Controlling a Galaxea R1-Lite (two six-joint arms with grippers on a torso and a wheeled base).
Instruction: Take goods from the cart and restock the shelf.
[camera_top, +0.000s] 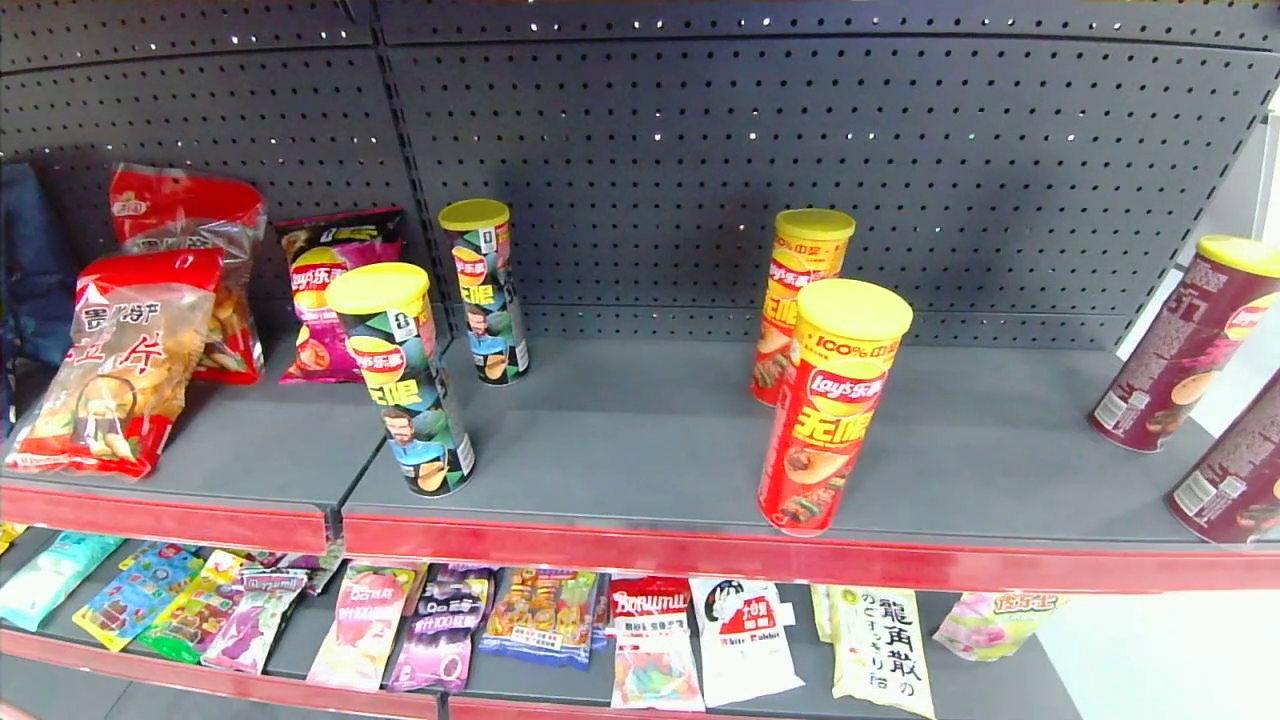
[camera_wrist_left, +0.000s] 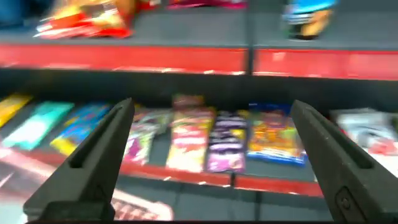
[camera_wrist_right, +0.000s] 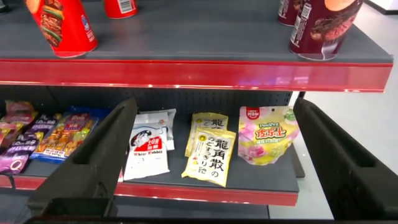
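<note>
Facing the lower shelf (camera_wrist_right: 205, 193), my left gripper (camera_wrist_left: 212, 104) and right gripper (camera_wrist_right: 216, 102) hang spread and apparently empty, free to fetch stock

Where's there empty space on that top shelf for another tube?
Upper shelf: a wide bare patch between the dark tubes and the red tubes, another between the red tubes and the maroon tubes. Crowded: the snack bags at its left end and the packets along the lower shelf.
</note>
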